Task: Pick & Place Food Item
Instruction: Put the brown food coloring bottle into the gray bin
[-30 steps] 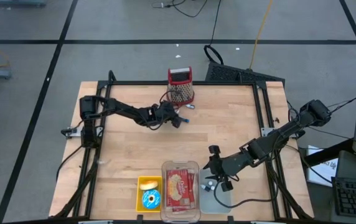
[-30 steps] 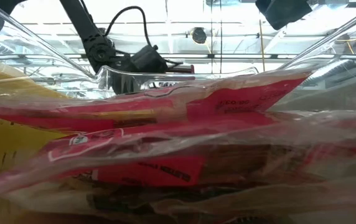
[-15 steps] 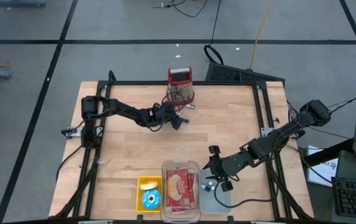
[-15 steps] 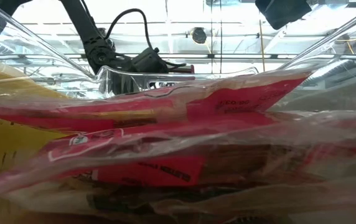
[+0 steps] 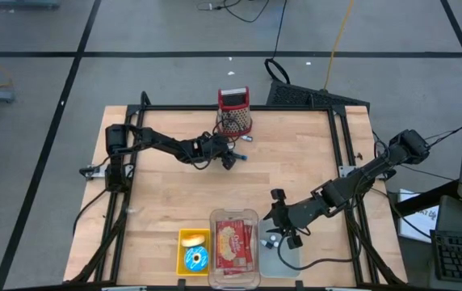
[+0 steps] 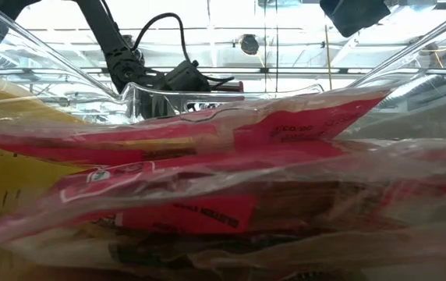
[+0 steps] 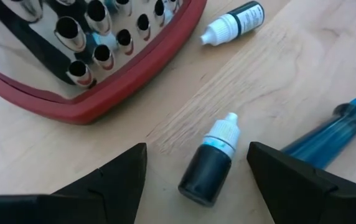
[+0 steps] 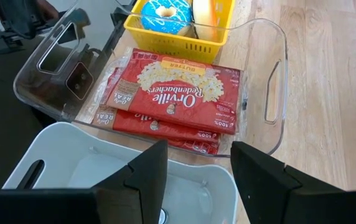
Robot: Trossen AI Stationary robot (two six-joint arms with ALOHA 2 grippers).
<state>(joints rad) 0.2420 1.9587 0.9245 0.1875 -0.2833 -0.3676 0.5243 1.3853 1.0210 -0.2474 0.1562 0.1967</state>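
Red popcorn packets (image 8: 175,99) lie stacked in a clear bin (image 5: 233,242) at the table's near edge. Beside it, a yellow basket (image 8: 181,22) holds a blue frosted donut (image 8: 164,14) and a yellow food item (image 5: 191,239). My right gripper (image 8: 198,149) hangs open above the white bin (image 8: 116,180), next to the clear bin, with nothing between its fingers. At the table's far middle my left gripper (image 7: 196,152) is open, slanting down. A small dark dropper bottle (image 7: 210,167) lies on the wood between its fingers, untouched.
A red-rimmed metal grater (image 7: 72,50) stands at the far edge, just beyond my left gripper. A second dropper bottle (image 7: 234,23) and a blue tube (image 7: 337,134) lie near it. Bare wood spans the table's middle (image 5: 239,190).
My left gripper has rolled a little about its own pointing line and moved slightly down and sideways, still open.
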